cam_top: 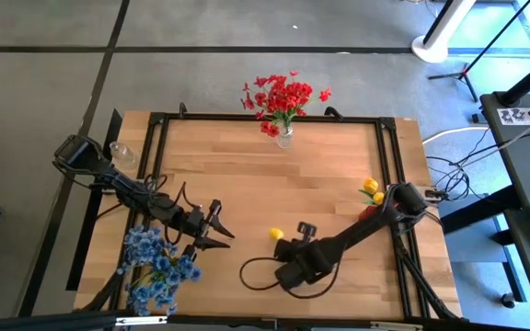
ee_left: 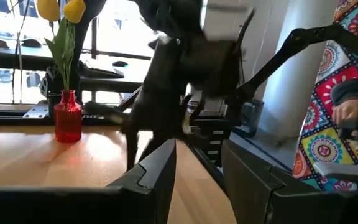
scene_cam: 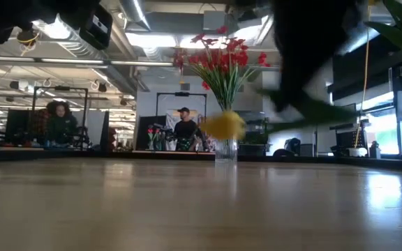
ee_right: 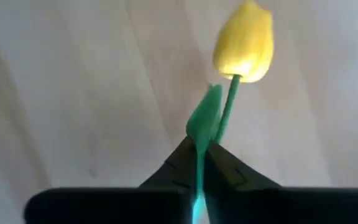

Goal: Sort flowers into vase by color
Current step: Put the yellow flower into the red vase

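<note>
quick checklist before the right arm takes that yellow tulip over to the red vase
1. Grip: right gripper is shut on the stem of the yellow tulip - ok.
2. Tulip clear of the table: the low view shows the bud in the air above the tabletop - ok.
3. Target: red vase stands upright near the table's right edge with two yellow tulips already in it - ok.
4. Left gripper is open and empty, over by the blue flowers, off the path - ok.
5. Room in the vase neck for another stem - cannot tell.
</note>
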`<action>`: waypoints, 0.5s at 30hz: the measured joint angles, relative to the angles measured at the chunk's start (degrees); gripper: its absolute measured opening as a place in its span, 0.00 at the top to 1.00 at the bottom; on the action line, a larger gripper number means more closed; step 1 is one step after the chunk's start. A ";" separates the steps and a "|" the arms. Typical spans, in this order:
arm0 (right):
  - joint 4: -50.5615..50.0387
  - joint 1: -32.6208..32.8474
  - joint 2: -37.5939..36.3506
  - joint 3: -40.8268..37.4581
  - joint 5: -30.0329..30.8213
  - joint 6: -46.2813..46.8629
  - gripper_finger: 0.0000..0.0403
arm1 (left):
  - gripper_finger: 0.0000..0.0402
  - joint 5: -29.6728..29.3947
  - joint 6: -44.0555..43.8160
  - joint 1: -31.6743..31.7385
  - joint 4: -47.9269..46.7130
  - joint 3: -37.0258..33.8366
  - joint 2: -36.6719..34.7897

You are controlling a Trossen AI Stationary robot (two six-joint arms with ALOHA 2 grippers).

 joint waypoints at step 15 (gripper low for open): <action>15.17 -8.81 -0.50 -16.59 -17.88 7.77 0.61 | 0.69 0.02 -0.08 0.00 -0.28 0.00 0.00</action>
